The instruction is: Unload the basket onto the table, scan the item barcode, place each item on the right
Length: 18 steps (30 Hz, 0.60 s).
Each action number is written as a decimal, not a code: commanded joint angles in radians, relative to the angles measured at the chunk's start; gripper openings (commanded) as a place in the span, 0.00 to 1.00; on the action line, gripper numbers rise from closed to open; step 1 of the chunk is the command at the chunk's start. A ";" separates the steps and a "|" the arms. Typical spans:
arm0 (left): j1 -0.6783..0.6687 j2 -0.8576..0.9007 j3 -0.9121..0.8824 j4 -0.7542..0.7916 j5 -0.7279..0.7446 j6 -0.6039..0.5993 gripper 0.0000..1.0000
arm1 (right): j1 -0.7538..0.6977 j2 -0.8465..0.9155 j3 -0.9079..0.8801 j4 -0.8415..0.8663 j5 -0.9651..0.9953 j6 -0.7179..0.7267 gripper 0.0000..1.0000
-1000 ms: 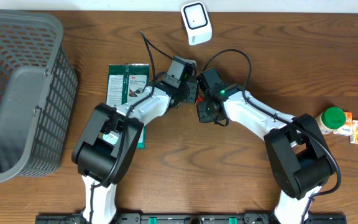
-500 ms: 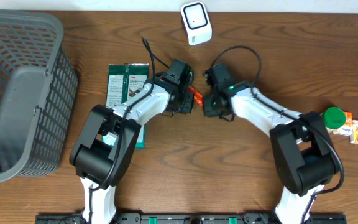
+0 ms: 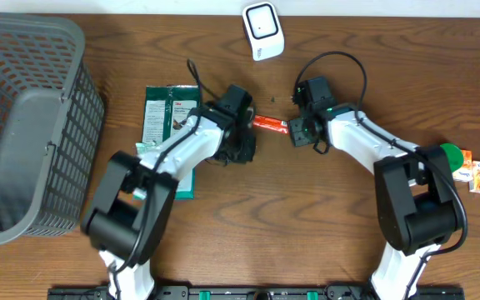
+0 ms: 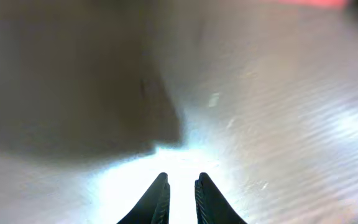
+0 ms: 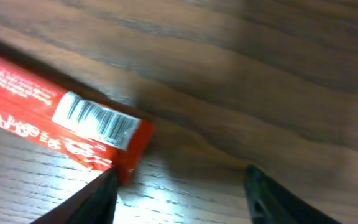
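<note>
Red pack lies flat on the desk, barcode up, its long axis running left-right between my two arms. My right claw stands apart with nothing in it. The pack's end is just beside one finger, so that's my nearer arm. My left claw is pinched together, empty, off the other end. The scanner sits well beyond, toward the far edge. Since a second ago, when the right claw was tight against the pack, it has spread and swung right, and the pack is down.
</note>
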 commanded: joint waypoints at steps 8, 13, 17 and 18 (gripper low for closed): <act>0.005 -0.021 0.005 0.279 -0.251 0.205 0.21 | -0.036 -0.044 0.051 -0.131 -0.504 0.129 0.90; 0.006 0.090 0.005 0.423 -0.365 0.219 0.24 | -0.006 -0.043 0.024 -0.216 -0.544 0.155 0.99; 0.023 0.154 0.005 0.510 -0.384 0.203 0.28 | 0.031 -0.043 -0.010 -0.261 -0.561 0.155 0.99; 0.026 0.164 0.005 0.518 -0.384 0.193 0.28 | 0.040 -0.043 -0.020 -0.263 -0.561 0.155 0.99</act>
